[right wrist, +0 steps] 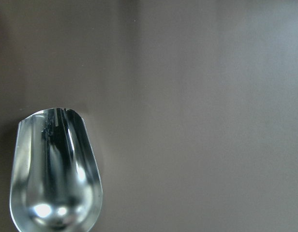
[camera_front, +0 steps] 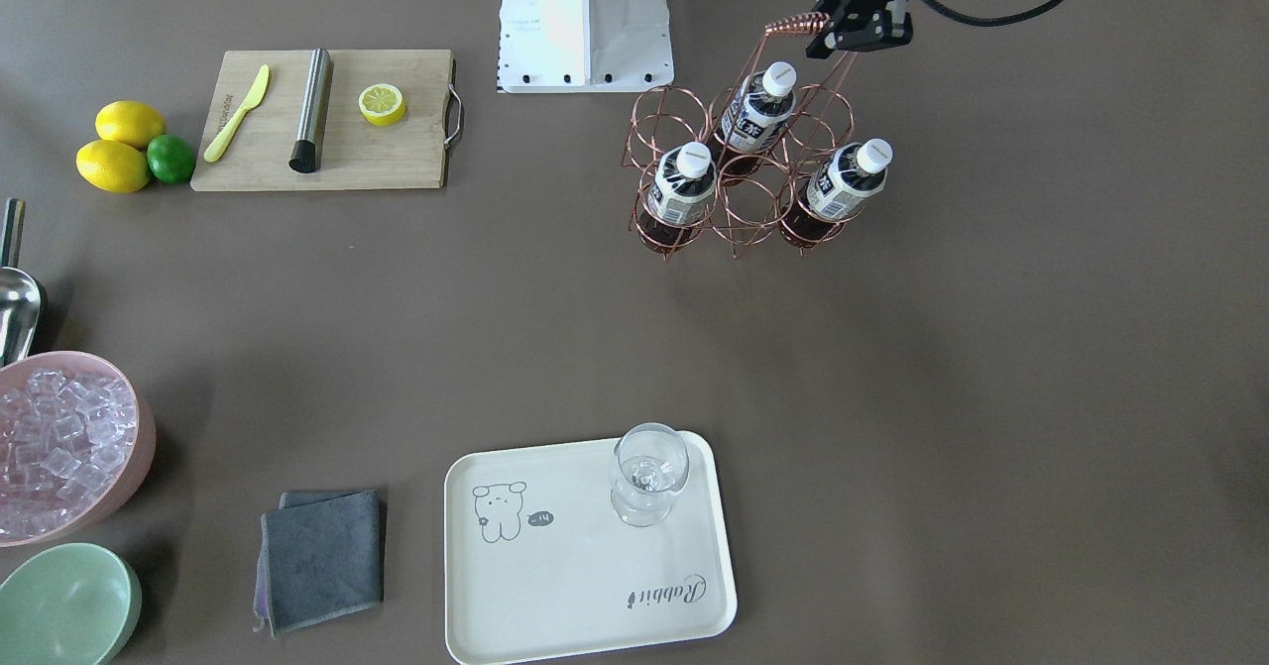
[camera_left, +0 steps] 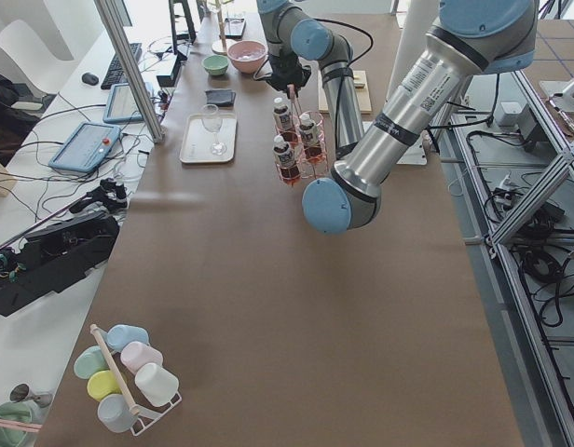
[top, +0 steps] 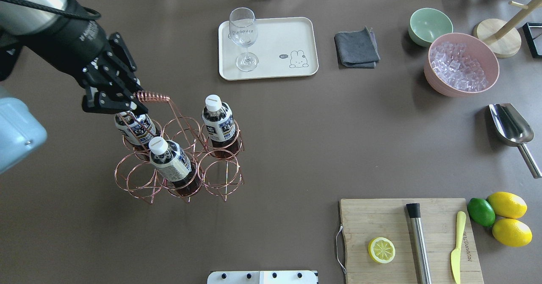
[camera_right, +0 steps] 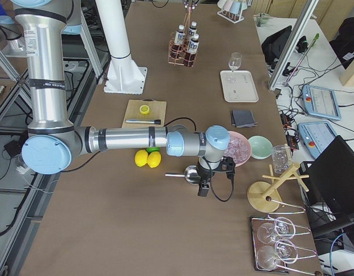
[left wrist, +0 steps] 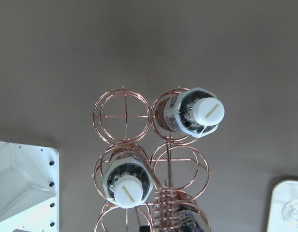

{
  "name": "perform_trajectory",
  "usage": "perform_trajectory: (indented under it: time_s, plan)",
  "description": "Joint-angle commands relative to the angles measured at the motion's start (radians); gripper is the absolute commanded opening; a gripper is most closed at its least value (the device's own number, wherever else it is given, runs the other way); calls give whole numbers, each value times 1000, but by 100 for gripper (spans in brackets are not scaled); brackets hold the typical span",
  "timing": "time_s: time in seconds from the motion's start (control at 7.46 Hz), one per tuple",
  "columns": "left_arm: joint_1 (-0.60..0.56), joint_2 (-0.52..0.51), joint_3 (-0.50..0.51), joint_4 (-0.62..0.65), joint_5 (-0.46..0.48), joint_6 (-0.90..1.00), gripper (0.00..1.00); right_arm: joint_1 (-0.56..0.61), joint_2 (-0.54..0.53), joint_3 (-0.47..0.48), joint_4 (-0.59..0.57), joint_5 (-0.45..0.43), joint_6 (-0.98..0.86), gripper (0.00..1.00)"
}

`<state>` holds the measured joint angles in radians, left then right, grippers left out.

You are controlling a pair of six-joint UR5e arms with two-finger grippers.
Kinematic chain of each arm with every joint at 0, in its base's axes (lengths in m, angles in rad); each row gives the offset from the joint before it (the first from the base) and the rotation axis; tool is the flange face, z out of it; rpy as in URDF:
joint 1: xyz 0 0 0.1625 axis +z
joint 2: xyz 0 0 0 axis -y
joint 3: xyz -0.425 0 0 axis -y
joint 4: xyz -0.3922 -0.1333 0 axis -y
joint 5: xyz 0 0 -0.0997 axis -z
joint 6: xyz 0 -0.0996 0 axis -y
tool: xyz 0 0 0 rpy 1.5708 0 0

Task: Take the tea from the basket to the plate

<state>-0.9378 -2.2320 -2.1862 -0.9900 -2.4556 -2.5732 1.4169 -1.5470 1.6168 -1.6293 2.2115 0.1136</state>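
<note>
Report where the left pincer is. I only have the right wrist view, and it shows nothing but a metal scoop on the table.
Observer: The left pincer is at the basket, by its coiled handle. I cannot tell whether it has closed on it.
Operator: Count the bottles in it.
Observer: Three tea bottles stand in its cells; the other three cells hold nothing.
Operator: Check the plate.
Observer: The plate holds only a stemmed glass, near one end. No bottle is on it.
</note>
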Motion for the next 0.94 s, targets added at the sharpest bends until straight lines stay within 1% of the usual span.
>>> perform_trajectory:
  time_s: [0.0, 0.13, 0.27, 0.4, 0.54, 0.67, 0.8]
  plan:
    - [111, -56, 85, -183, 7, -133, 0, -35, -1, 31, 0, 4, 9, 100]
    - [138, -89, 123, -188, 7, -162, 0, -41, 1, 41, 0, 4, 12, 100]
    - [174, -93, 117, -199, 32, -192, 0, -45, -1, 37, 0, 4, 12, 100]
    - [226, -90, 124, -244, 102, -223, 0, -64, -1, 22, 0, -1, 14, 100]
    - [284, -92, 143, -289, 186, -266, 0, -67, -1, 35, 0, -1, 14, 100]
    - [296, -118, 155, -300, 210, -290, 0, -62, 1, 66, 0, 5, 15, 100]
    - [297, -159, 164, -299, 210, -309, 0, -61, 2, 77, 0, 4, 15, 100]
